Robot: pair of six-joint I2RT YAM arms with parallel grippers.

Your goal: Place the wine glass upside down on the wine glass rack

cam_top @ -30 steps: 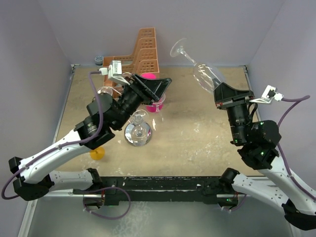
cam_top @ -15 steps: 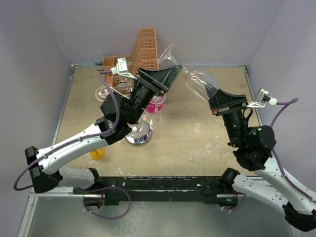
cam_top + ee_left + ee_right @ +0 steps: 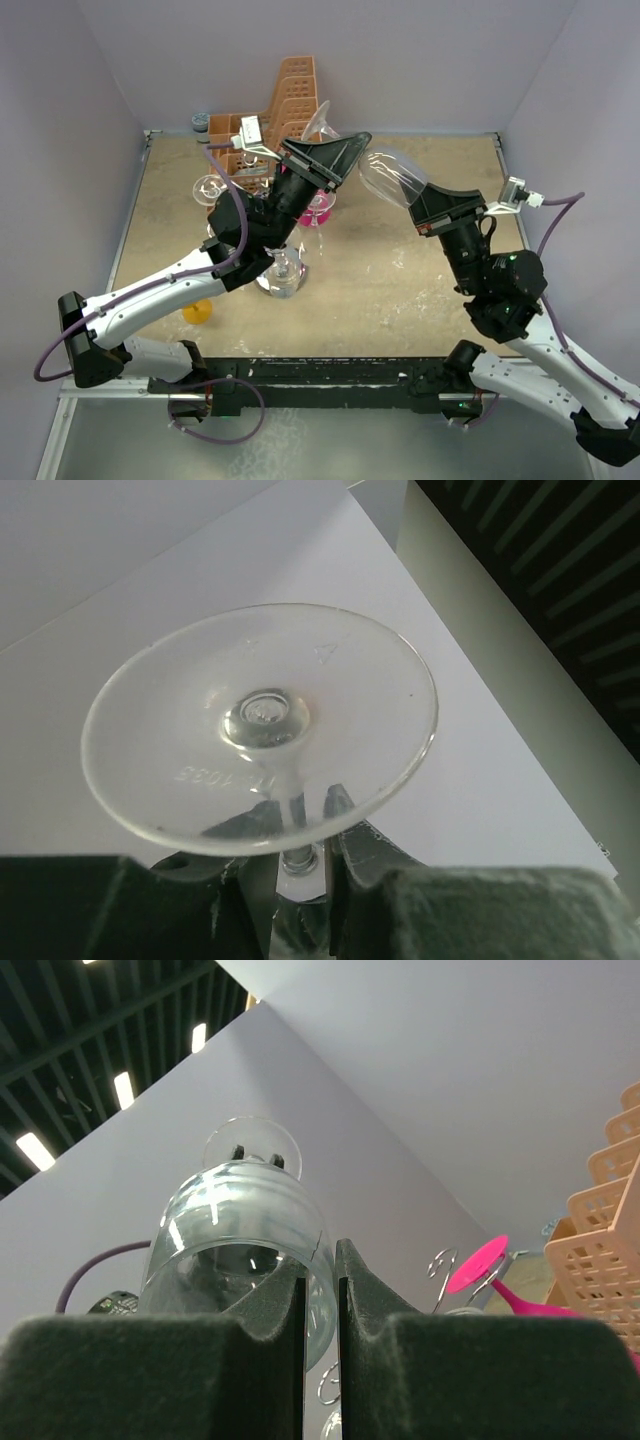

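The clear wine glass (image 3: pixel 385 172) hangs in the air between the two arms, lying almost on its side with its foot toward the left. My right gripper (image 3: pixel 416 200) is shut on the bowl's rim, one finger inside the bowl (image 3: pixel 230 1230) and one outside. My left gripper (image 3: pixel 345 150) is shut on the stem just under the round foot (image 3: pixel 260 720), with the stem passing between its fingers (image 3: pixel 345 845). The wine glass rack (image 3: pixel 280 278), a silver wire stand on a shiny round base, stands below the left arm and is partly hidden by it. Its curled arms (image 3: pixel 440 1260) show in the right wrist view.
A pink glass (image 3: pixel 315 210) hangs on the rack, its foot (image 3: pixel 478 1265) showing in the right wrist view. An orange perforated basket (image 3: pixel 290 100) stands at the back wall beside a small grey can (image 3: pixel 201 122). A yellow object (image 3: pixel 197 312) lies front left.
The right arm carried the glass leftward. The left gripper rose from the rack toward the glass and closed its open jaws around the stem.
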